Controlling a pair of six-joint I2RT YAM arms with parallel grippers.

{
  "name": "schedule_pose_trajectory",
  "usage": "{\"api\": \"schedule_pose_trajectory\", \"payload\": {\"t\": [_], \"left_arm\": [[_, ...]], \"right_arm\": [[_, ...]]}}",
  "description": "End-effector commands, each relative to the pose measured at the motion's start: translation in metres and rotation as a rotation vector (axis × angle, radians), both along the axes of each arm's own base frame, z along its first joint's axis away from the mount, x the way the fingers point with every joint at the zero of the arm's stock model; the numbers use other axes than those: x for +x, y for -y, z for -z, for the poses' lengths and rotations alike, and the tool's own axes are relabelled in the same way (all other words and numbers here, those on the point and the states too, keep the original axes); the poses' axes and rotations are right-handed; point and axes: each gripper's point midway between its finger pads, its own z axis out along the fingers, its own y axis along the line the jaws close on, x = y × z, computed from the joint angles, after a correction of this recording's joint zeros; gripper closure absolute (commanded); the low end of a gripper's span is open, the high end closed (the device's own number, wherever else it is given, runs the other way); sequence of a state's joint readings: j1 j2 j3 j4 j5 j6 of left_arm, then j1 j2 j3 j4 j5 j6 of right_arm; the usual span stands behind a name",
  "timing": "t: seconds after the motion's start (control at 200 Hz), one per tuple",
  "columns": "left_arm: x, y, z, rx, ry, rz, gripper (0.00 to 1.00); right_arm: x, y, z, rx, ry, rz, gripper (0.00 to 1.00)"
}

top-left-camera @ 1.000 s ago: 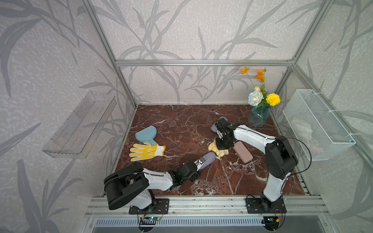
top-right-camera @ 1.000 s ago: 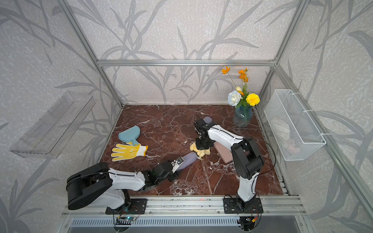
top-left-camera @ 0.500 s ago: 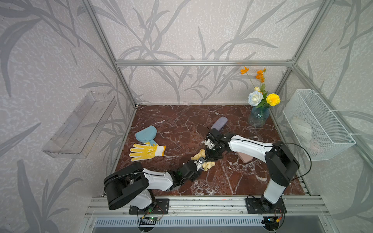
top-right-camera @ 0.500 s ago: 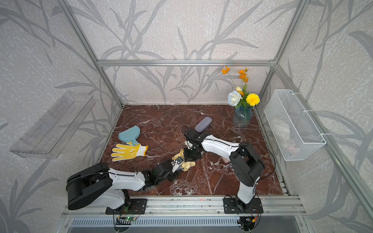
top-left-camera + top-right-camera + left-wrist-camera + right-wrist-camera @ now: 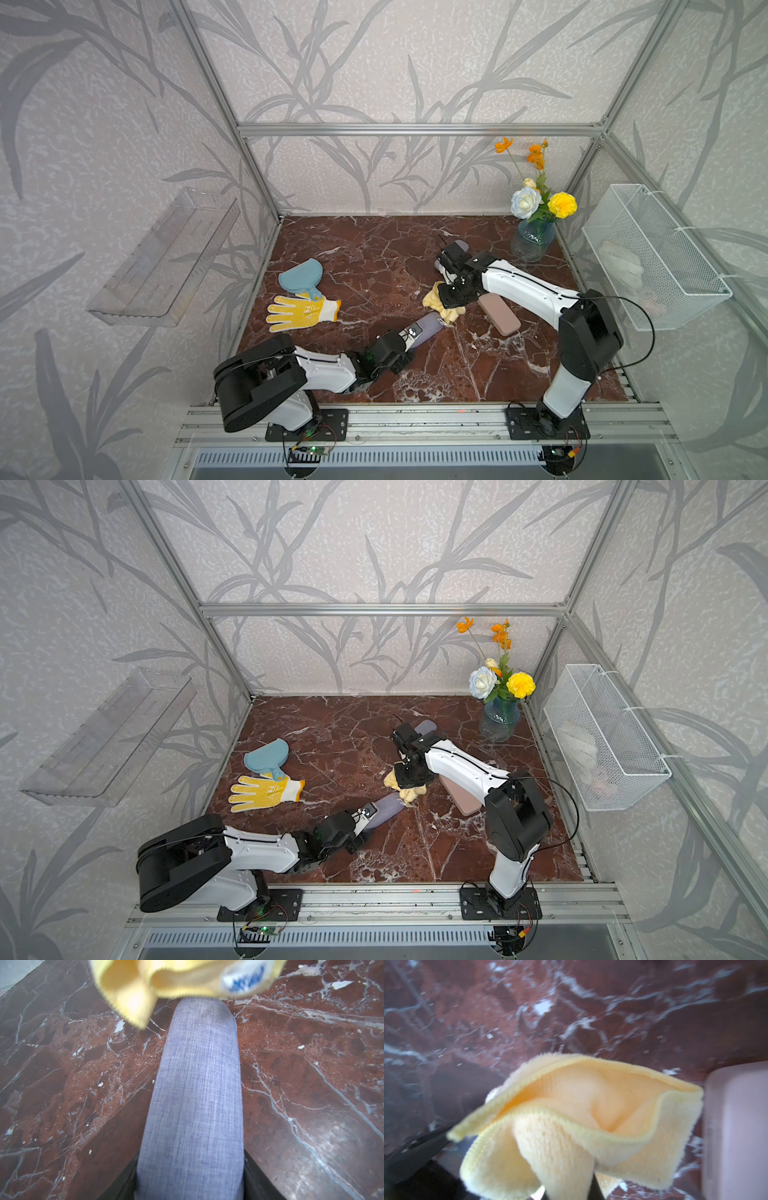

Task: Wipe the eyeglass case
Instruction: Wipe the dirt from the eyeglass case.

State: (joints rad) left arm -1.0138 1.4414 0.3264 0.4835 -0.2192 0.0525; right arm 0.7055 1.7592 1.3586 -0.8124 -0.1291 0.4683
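The eyeglass case (image 5: 430, 325) (image 5: 390, 806) is a long blue-grey fabric case lying low over the marble floor near the front. My left gripper (image 5: 402, 341) (image 5: 360, 821) is shut on its near end; in the left wrist view the eyeglass case (image 5: 197, 1084) runs out from between the dark fingers (image 5: 255, 1180). My right gripper (image 5: 452, 296) (image 5: 410, 776) is shut on a crumpled yellow cloth (image 5: 446, 313) (image 5: 405, 795) (image 5: 581, 1115). The cloth (image 5: 166, 980) hangs onto the case's far tip.
A pink case (image 5: 498, 318) (image 5: 737, 1126) lies just right of the cloth, under the right arm. Another grey-purple case (image 5: 460, 246) sits behind that arm. A flower vase (image 5: 532, 245) stands back right. A yellow glove (image 5: 301, 311) and blue dustpan (image 5: 301, 277) lie left. A wire basket (image 5: 648, 266) hangs right.
The right gripper slid the cloth along the case toward the left gripper, then drew it back to the far tip. The left arm and the case have stayed put.
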Motion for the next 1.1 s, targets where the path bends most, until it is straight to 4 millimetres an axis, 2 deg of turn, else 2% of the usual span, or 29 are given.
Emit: {"api": "schedule_pose_trajectory", "payload": {"t": [0.0,0.07,0.155,0.23,0.325,0.405,0.48,0.575,0.675,0.83,0.92,1.005,1.095], "left_arm": [[0.004,0.004,-0.009,-0.023,0.027,-0.007,0.82],[0.004,0.003,-0.008,-0.021,0.025,-0.007,0.82],[0.003,0.003,-0.008,-0.020,0.024,-0.005,0.82],[0.003,0.004,-0.008,-0.023,0.025,-0.004,0.82],[0.003,0.003,-0.007,-0.022,0.025,-0.007,0.82],[0.003,0.003,-0.008,-0.024,0.026,-0.006,0.82],[0.003,0.002,-0.008,-0.025,0.027,-0.008,0.82],[0.003,0.002,-0.009,-0.028,0.028,-0.008,0.82],[0.003,0.002,-0.009,-0.029,0.028,-0.008,0.82],[0.004,0.003,-0.009,-0.028,0.029,-0.008,0.82],[0.004,0.003,-0.009,-0.029,0.029,-0.009,0.82],[0.003,0.002,-0.009,-0.025,0.028,-0.009,0.82],[0.003,0.003,-0.008,-0.024,0.028,-0.006,0.82]], "right_arm": [[-0.033,-0.051,0.001,0.201,-0.133,-0.004,1.00],[-0.041,-0.066,0.013,0.283,-0.205,0.037,1.00],[-0.039,-0.055,0.033,0.267,-0.240,0.067,1.00],[-0.029,-0.026,0.050,0.208,-0.242,0.110,1.00],[-0.004,0.029,0.062,0.059,-0.183,0.144,1.00],[0.017,0.070,0.052,-0.139,-0.073,0.118,1.00],[0.030,0.083,0.030,-0.231,0.018,0.078,1.00],[0.031,0.075,0.004,-0.206,0.060,0.054,1.00],[0.012,0.044,-0.009,-0.082,0.021,0.049,1.00],[-0.034,-0.031,0.002,0.212,-0.162,0.075,1.00],[-0.048,-0.055,0.015,0.303,-0.239,0.101,1.00],[-0.045,-0.047,0.032,0.298,-0.263,0.127,1.00],[-0.030,-0.011,0.052,0.217,-0.251,0.163,1.00]]}}
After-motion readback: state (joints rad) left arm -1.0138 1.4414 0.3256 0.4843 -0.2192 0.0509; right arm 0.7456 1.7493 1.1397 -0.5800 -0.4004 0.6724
